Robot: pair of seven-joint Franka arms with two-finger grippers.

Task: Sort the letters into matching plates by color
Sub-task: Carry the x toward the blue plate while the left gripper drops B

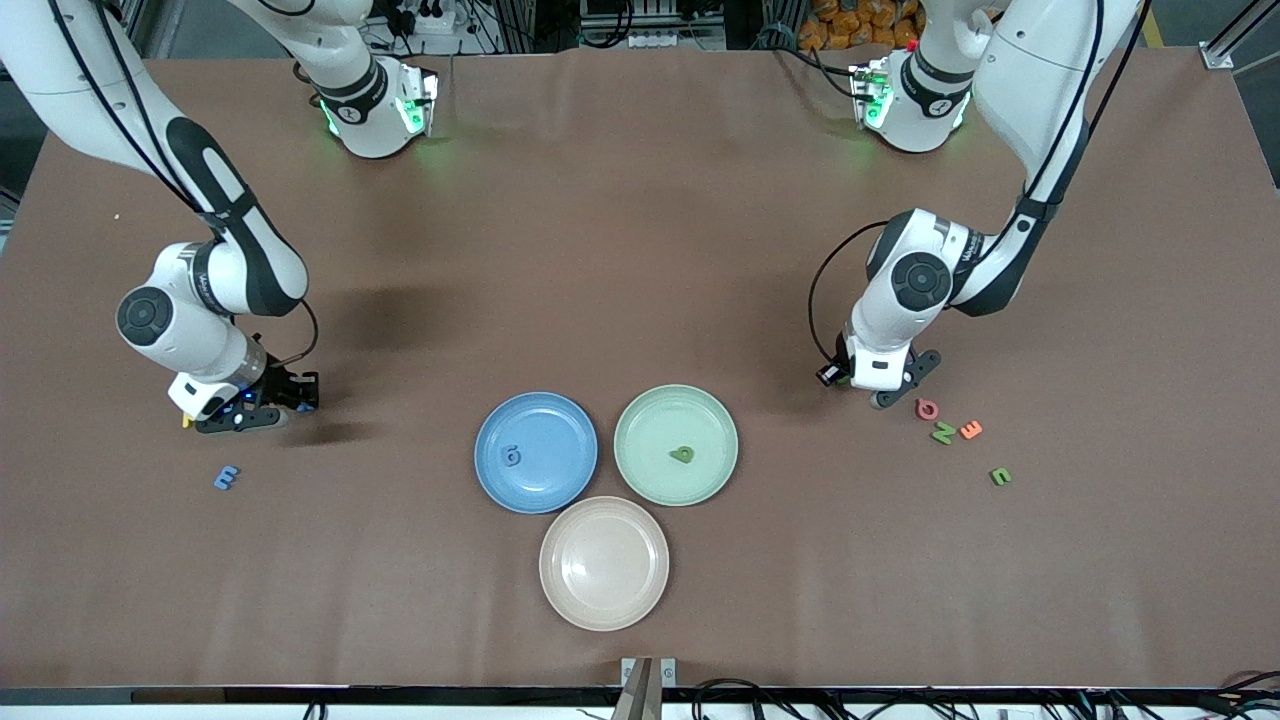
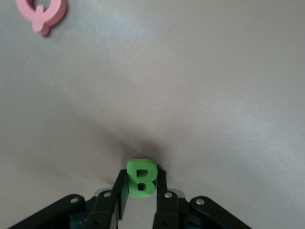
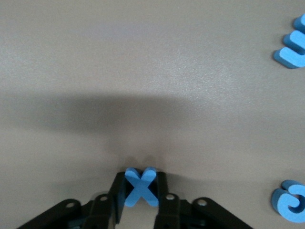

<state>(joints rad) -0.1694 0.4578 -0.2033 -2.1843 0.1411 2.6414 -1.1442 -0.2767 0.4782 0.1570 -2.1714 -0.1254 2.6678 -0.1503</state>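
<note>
Wrist views: left tool [image 2: 141,196] pinches green "B" [image 2: 141,178]; right tool [image 3: 141,196] pinches, seemingly, blue "X" [image 3: 141,186].

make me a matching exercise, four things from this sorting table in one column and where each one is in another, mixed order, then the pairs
Things:
1. green foam letter B
2. blue foam letter X
3. round beige plate
4. pink foam letter Q

Places:
a. on the brown table, nearest the front camera of the three plates
b. pinched in the left tool
c. lying flat on the table by the left tool
d. pinched in the right tool

Pairs: 1-b, 2-d, 3-a, 4-c
</note>
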